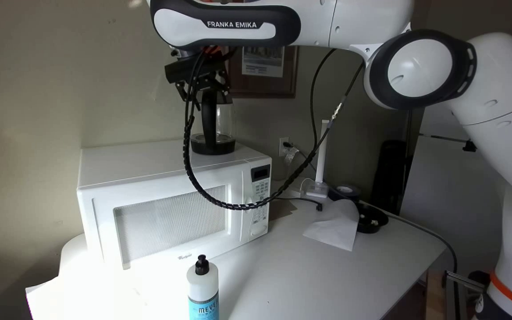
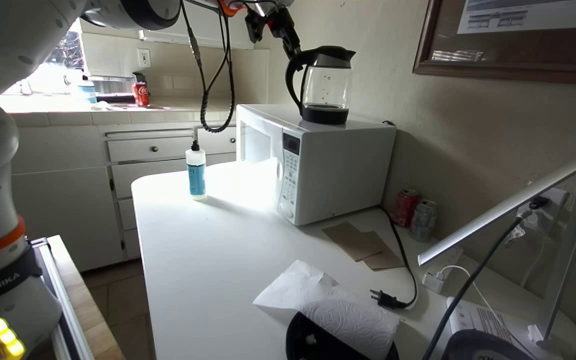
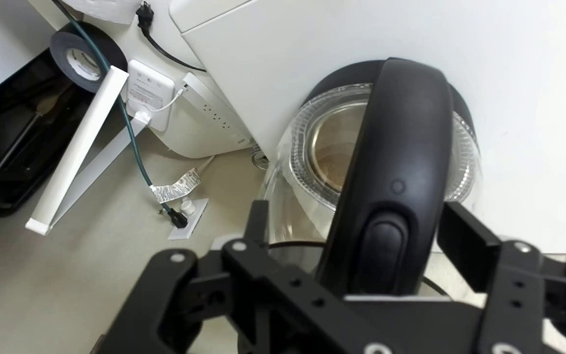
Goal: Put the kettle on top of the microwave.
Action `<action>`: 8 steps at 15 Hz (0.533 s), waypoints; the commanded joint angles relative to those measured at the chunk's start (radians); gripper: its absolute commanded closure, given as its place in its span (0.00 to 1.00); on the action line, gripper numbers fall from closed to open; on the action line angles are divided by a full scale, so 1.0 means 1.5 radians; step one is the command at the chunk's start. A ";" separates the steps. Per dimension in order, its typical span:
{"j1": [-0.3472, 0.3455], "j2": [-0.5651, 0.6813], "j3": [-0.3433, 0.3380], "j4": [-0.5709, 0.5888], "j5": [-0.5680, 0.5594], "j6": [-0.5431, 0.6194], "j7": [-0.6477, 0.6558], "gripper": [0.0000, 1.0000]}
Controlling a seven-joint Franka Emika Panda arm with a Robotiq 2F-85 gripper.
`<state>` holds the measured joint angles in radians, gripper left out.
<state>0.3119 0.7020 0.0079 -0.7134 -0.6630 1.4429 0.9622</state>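
The kettle, with a clear glass body and black base, lid and handle, stands upright on top of the white microwave, near its right end. The kettle shows in both exterior views [image 1: 226,122] [image 2: 329,85] and in the wrist view [image 3: 413,132]. The microwave [image 1: 127,162] also shows in an exterior view [image 2: 350,172] and in the wrist view [image 3: 263,64]. My gripper [image 3: 355,214] is open, with one finger on each side of the kettle's handle. A gap shows on the left; the right finger is close to the handle. The gripper also shows in both exterior views [image 1: 200,95] [image 2: 274,42].
A bottle with a blue label [image 1: 202,289] stands on the table [image 2: 208,280] in front of the microwave. A white lamp [image 2: 508,207], cans [image 2: 405,207], a loose plug [image 2: 388,299] and a paper towel [image 2: 318,287] lie to its right. The wall is close behind.
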 commanded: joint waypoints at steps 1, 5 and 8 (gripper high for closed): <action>-0.007 0.002 0.015 0.038 0.030 -0.018 -0.032 0.00; -0.003 -0.021 0.036 0.047 0.041 0.009 -0.075 0.00; 0.010 -0.048 0.055 0.044 0.021 0.072 -0.137 0.00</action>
<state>0.3163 0.6702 0.0612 -0.6443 -0.6350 1.4871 0.8397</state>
